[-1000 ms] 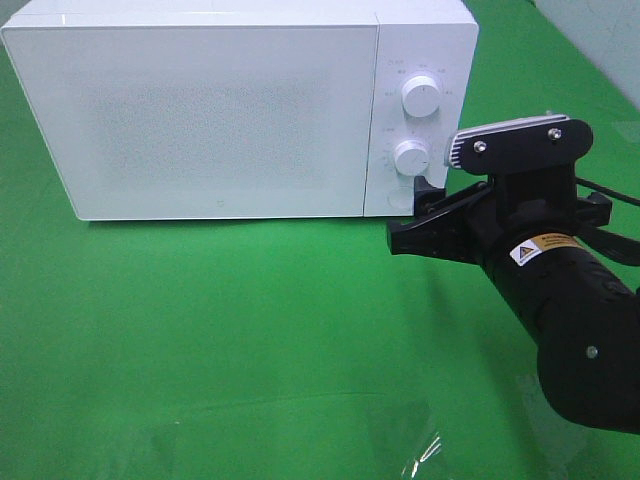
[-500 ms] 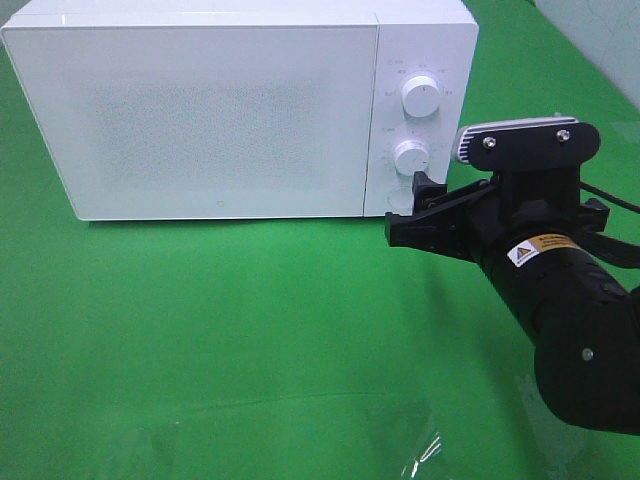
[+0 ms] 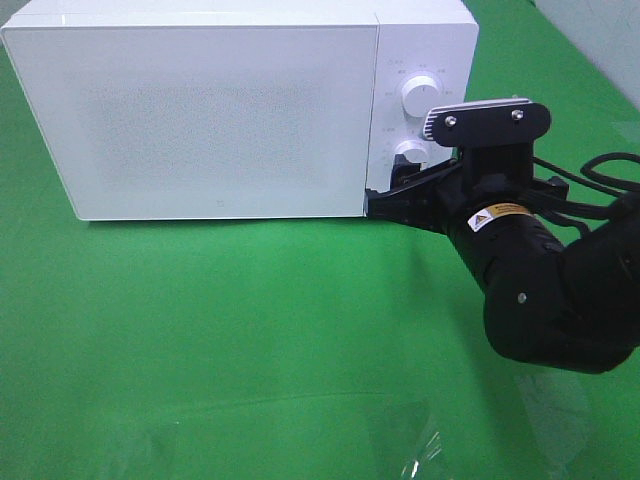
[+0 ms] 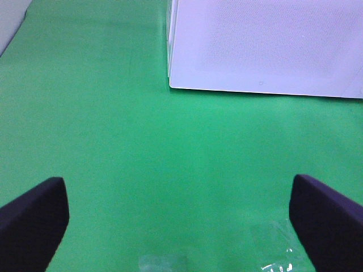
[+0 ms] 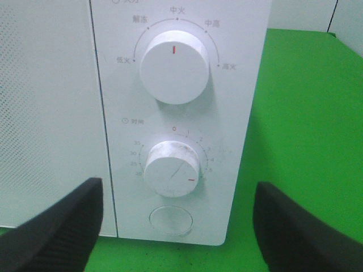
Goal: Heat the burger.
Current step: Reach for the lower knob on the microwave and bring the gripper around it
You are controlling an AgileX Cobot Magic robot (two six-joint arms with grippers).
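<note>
The burger is out of view. The white microwave (image 3: 220, 110) stands at the back with its door shut, and its lower front edge also shows in the left wrist view (image 4: 261, 45). My right gripper (image 3: 392, 197) is open and empty, close in front of the control panel, low by the timer knob (image 3: 408, 152). The right wrist view shows its open fingers (image 5: 57, 226) either side of the round door button (image 5: 171, 220), below the timer knob (image 5: 172, 168) and power knob (image 5: 174, 67). My left gripper (image 4: 180, 226) is open and empty over the green cloth.
A green cloth (image 3: 220, 330) covers the table. A scrap of clear plastic film (image 3: 425, 450) lies near the front edge and also shows in the left wrist view (image 4: 278, 255). A pale wall (image 3: 600, 30) stands at the back right.
My right gripper has moved left and closer to the microwave's control panel, now covering the area under the timer knob. The microwave has not moved.
</note>
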